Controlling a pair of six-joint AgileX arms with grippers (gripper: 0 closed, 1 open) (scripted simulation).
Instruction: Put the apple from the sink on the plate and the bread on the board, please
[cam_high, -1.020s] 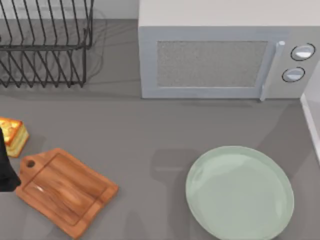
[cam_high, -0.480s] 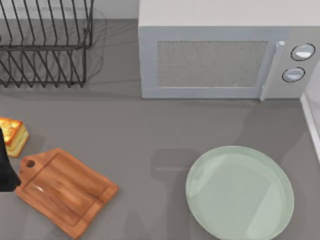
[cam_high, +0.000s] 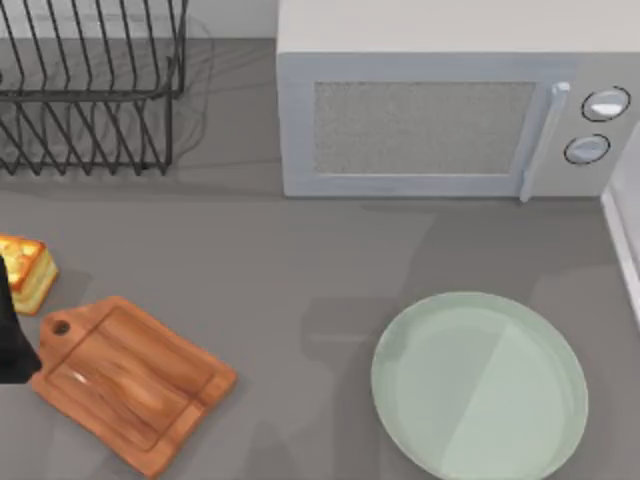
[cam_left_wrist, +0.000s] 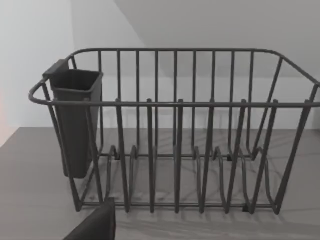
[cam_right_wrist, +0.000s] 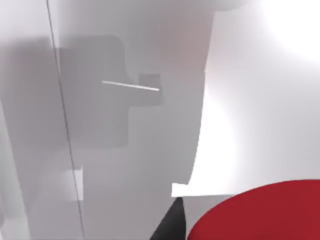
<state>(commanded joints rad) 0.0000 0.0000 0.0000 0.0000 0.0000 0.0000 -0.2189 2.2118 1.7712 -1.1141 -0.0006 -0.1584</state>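
Seen from above: a pale green plate (cam_high: 479, 385) lying bare at the near right of the grey countertop (cam_high: 300, 260). At the near left, a brown wooden cutting board (cam_high: 130, 383) set at an angle, its handle tab with the hole pointing to the far left. Just beyond that tab, at the left edge, the bread (cam_high: 27, 271), a thick slice with a golden toasted top and pale yellow sides, resting on the counter, close to the board but not on it. A dark part of the left arm (cam_high: 12, 335) at the left edge, just beside the bread and the board's handle end; fingers impossible to judge. At the far left, a black wire dish rack (cam_high: 90, 90). At the far centre and right, a grey microwave (cam_high: 450, 110) with a speckled door window, a vertical bar handle and two round knobs; no readable lettering or brand anywhere.

From the left wrist: the dish rack (cam_left_wrist: 175, 135) straight ahead, with a dark cutlery cup (cam_left_wrist: 75, 120) hung at one end.

From the right wrist: the apple (cam_right_wrist: 260, 212), bright red and rounded, very close to the camera against pale, smooth surfaces. A dark fingertip (cam_right_wrist: 170, 225) just beside it; contact and finger spread impossible to tell.
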